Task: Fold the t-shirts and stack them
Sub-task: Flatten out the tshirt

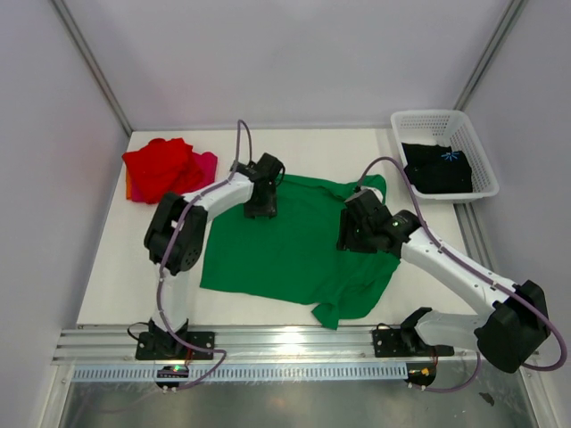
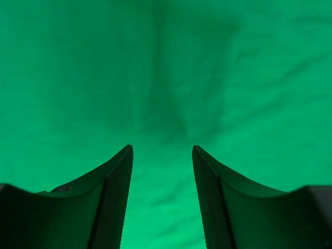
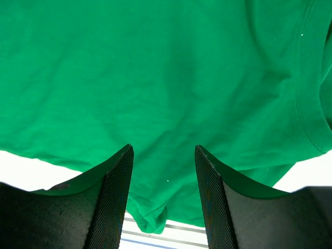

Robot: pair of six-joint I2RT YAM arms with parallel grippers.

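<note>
Both pincers [image 2: 162,149] [image 3: 163,149] part-open, empty, over green t-shirt [image 1: 285,254]

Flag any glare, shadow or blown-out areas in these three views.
Top external: even light, with glare on the metal rail at the near edge. Left wrist: the green t-shirt fills the frame, a soft shadow runs down its middle, and the fingers are dark. Right wrist: the table is blown out white; the shirt's stitching is sharp.

At least five t-shirts: one green t-shirt [image 1: 285,254] in the centre, one red t-shirt, one pink t-shirt and one orange t-shirt far left, one black t-shirt [image 1: 435,171] far right. One white basket [image 1: 429,117]. Two arms: left arm [image 1: 192,218], right arm [image 1: 455,267].
</note>
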